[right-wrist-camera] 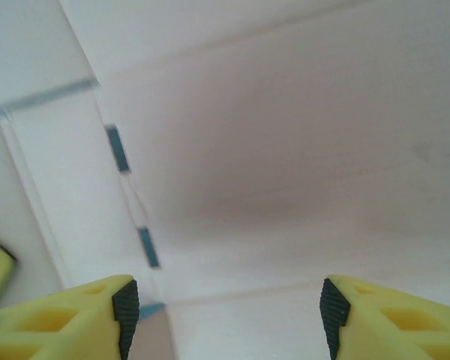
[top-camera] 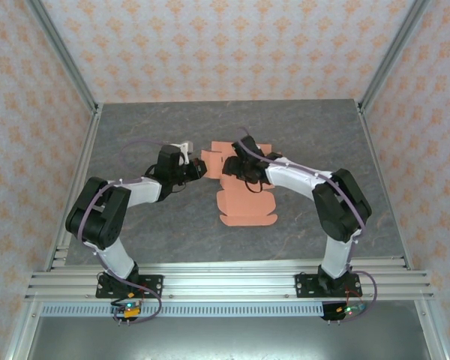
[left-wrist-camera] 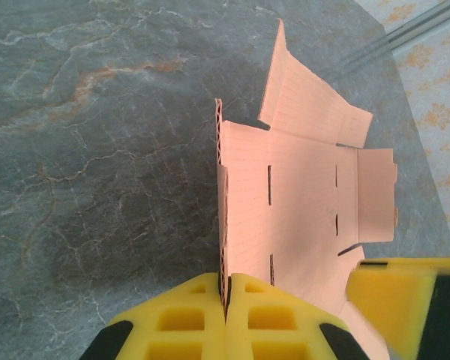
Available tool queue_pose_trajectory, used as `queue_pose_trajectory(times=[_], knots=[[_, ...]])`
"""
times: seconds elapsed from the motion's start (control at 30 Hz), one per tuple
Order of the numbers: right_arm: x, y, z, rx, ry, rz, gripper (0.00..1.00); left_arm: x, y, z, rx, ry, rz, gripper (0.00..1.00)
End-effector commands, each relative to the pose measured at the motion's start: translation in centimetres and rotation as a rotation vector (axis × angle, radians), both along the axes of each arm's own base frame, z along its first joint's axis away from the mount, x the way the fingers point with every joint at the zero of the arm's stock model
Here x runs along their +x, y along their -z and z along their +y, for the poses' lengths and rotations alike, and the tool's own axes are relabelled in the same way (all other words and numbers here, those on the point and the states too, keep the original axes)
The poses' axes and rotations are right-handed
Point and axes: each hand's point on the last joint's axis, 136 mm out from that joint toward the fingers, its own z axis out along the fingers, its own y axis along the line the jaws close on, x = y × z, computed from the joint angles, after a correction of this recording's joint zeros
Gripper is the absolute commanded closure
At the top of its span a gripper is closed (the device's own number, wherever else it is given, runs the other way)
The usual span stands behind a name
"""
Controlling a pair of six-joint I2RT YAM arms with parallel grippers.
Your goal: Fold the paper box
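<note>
The left tool (left-wrist-camera: 226, 313) is squeezing a raised flap of the paper box (left-wrist-camera: 300, 187) — tugging hard could tear it. The right tool (right-wrist-camera: 229, 304) is hovering open above.

No text, label or number is legible anywhere.

From above and behind me, one camera looks down over the whole table (top-camera: 172, 232). My left wrist camera faces the paper box (left-wrist-camera: 300, 195) closely; my right wrist's sits closer still over it.
</note>
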Motion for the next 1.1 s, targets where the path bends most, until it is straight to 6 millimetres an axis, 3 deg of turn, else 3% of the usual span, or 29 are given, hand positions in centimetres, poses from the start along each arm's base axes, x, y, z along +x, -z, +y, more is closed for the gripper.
queue_pose_trajectory(times=[0.0,0.13,0.27,0.3,0.4,0.6,0.77,0.93,1.07], knots=[[2.0,-6.7,1.7,0.341,0.195,-0.043,0.30,0.1,-2.5,-0.4,0.051,0.008,-0.142,1.00],[3.2,-8.4,0.6,0.523,0.420,0.022,0.25,-0.4,-3.2,-0.4,0.062,-0.008,-0.192,1.00],[4.1,-7.3,-1.1,0.546,0.612,0.121,0.19,-0.7,-3.6,-0.4,0.067,-0.015,-0.232,1.00],[4.3,-7.1,-1.2,0.552,0.638,0.146,0.12,-0.8,-3.7,-0.3,0.062,-0.016,-0.240,1.00],[5.3,-7.3,-0.4,0.583,0.635,0.183,0.09,-1.3,-4.2,-0.5,0.071,0.006,-0.271,1.00],[6.4,-5.6,0.5,0.615,0.682,0.288,0.10,-2.1,-5.3,-0.7,0.054,0.021,-0.336,1.00],[6.6,-4.5,-0.1,0.523,0.689,0.371,0.12,-2.3,-5.4,-0.6,0.111,0.003,-0.345,1.00],[6.4,-3.8,-0.5,0.527,0.717,0.386,0.23,-2.0,-5.5,-0.4,0.094,-0.022,-0.356,1.00],[6.3,-3.6,-1.1,0.533,0.725,0.366,0.38,-2.0,-5.1,-0.2,0.103,-0.030,-0.350,1.00]])
